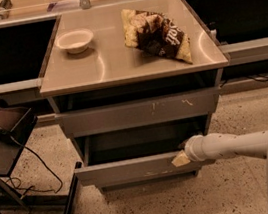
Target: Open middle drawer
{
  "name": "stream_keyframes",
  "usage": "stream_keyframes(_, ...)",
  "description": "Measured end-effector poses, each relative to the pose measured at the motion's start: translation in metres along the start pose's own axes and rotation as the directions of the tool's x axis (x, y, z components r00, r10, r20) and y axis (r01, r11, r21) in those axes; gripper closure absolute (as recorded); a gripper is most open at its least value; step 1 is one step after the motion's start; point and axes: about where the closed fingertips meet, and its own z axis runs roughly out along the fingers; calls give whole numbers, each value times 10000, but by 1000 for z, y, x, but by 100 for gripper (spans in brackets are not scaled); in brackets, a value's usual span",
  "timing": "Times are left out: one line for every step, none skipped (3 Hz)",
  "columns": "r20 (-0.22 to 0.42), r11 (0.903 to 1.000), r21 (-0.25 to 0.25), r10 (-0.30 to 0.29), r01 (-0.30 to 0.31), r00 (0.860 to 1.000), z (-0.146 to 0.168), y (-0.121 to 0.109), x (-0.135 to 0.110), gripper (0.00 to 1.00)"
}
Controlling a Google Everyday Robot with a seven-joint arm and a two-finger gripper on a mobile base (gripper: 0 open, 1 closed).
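My gripper sits at the right end of the middle drawer, against the top edge of its front panel. It is shut, but I cannot tell whether it has hold of the panel. My arm reaches in level from the right, and its pale sleeve passes just by the cabinet's right front corner. The middle drawer stands out from the cabinet, with a dark gap open behind its front panel, and its front edge juts past the scratched drawer front above it. On the steel top a white bowl sits near the back left. A chip bag lies to the right, with one corner close to the right edge. In front of the drawer the speckled floor lies bare. To the left, a black bar slants down from the drawer's left corner, and a dark stand with a loose cable is near that side.
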Motion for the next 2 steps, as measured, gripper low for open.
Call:
stream_keyframes(138, 9999, 123, 70, -71, 9999, -5, 10, 11, 100)
stream_keyframes(139, 9999, 123, 70, -72, 9999, -9, 9, 8, 100)
